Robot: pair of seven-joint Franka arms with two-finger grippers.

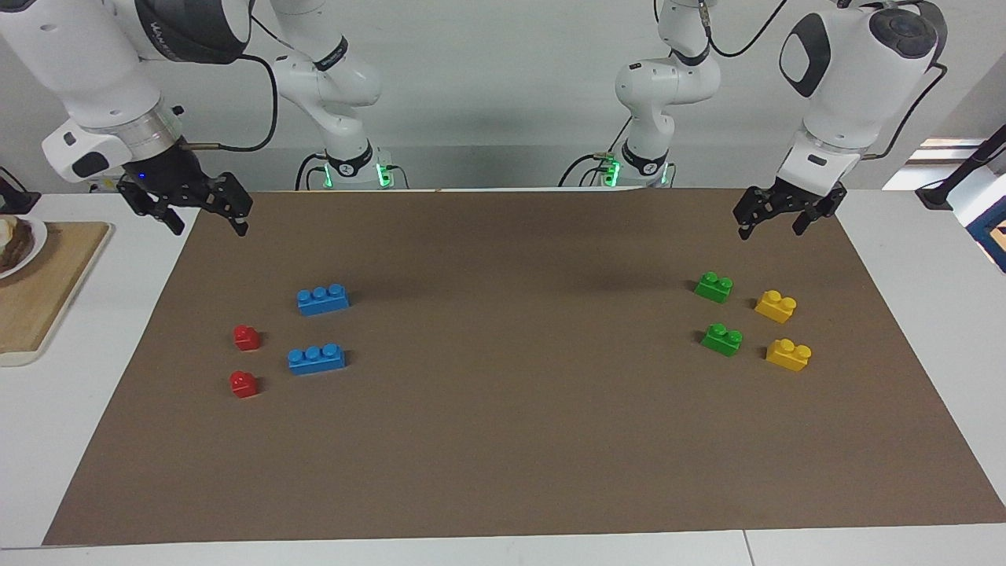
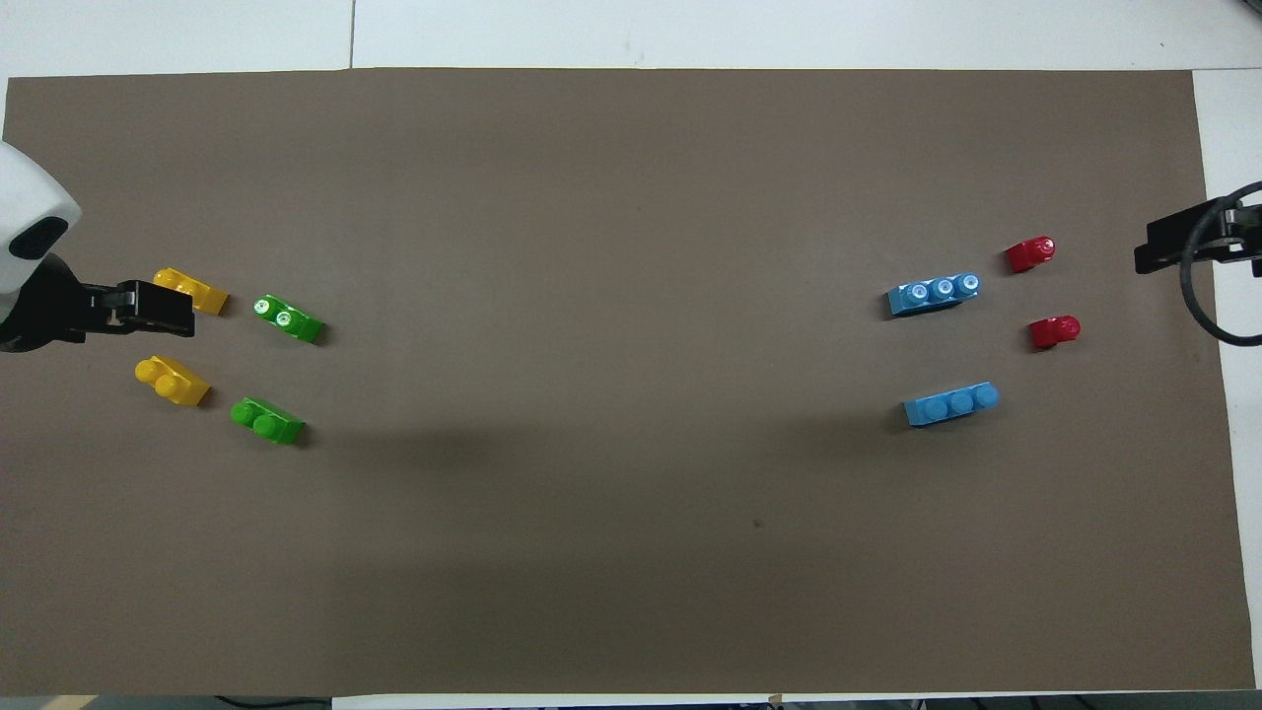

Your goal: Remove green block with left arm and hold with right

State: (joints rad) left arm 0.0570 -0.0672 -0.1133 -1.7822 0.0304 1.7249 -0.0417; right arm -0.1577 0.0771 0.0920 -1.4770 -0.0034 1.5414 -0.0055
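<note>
Two small green blocks lie on the brown mat [image 1: 503, 440] toward the left arm's end. One green block [image 1: 714, 287] [image 2: 267, 420] is nearer to the robots, and the second green block [image 1: 722, 339] [image 2: 287, 319] is farther from them. My left gripper [image 1: 774, 224] [image 2: 182, 308] is open and empty. It hangs in the air above the left arm's end of the mat, close to these blocks and touching none. My right gripper [image 1: 208, 224] [image 2: 1144, 251] is open and empty, raised at the right arm's end of the table.
Two yellow bricks [image 1: 776, 306] [image 1: 788, 354] lie beside the green blocks, closer to the mat's end. Two blue three-stud bricks [image 1: 323, 299] [image 1: 316, 358] and two red bricks [image 1: 247, 337] [image 1: 244, 384] lie toward the right arm's end. A wooden board [image 1: 31, 306] holds a plate there.
</note>
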